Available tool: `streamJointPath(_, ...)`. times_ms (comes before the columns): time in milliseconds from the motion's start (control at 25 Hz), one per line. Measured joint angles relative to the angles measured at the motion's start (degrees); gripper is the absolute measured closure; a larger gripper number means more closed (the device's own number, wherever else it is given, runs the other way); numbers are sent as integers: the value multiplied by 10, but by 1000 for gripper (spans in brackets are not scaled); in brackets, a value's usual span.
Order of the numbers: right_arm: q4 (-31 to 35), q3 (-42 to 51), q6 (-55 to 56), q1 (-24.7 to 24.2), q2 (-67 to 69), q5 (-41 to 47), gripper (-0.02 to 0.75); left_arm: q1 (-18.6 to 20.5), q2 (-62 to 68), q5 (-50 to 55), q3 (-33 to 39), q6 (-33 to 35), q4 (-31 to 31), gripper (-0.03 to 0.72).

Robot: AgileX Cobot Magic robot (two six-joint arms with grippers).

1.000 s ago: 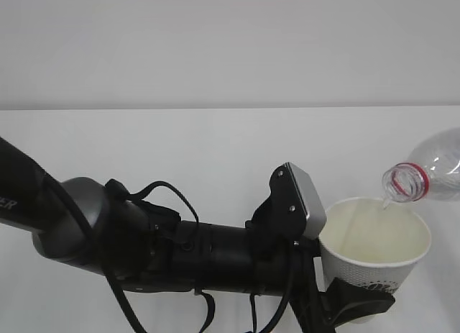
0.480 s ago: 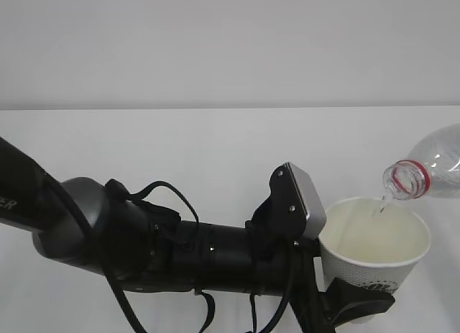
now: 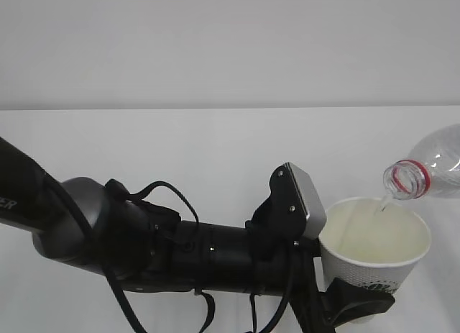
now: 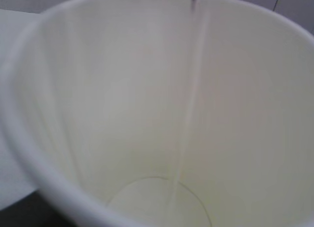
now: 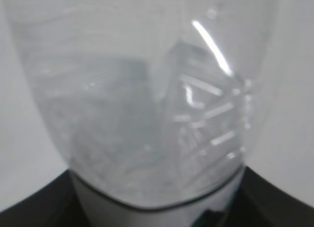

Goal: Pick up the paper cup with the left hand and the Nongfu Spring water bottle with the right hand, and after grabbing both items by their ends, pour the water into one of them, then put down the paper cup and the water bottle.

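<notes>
The white paper cup (image 3: 374, 248) stands upright at the lower right, with my left gripper (image 3: 356, 302) shut on its lower part. The left wrist view looks straight into the paper cup (image 4: 98, 89). A thin stream of water (image 4: 189, 94) runs down its inner wall to a shallow pool at the bottom. The clear Nongfu Spring water bottle (image 3: 431, 167) lies tilted at the right edge, its open mouth with the red neck ring just above the cup's rim. A trickle of water (image 3: 384, 204) falls from it. My right gripper (image 5: 157, 210) is shut on the bottle (image 5: 147, 89), black fingers (image 5: 29, 205) at its sides.
My black left arm (image 3: 144, 239) with cables and a grey block (image 3: 305, 200) stretches across the lower part of the exterior view. Under it lies the white table (image 3: 180, 146), with a plain pale wall (image 3: 230, 45) behind.
The bottle's body has stayed in place and its mouth stays over the cup. Water keeps trickling in. The left arm and the cup have not moved.
</notes>
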Motion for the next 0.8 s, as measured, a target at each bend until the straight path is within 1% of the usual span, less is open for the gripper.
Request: streamJointPath(800,1,0,-1,0,0,0,274,0,0,0,0,0,0,160)
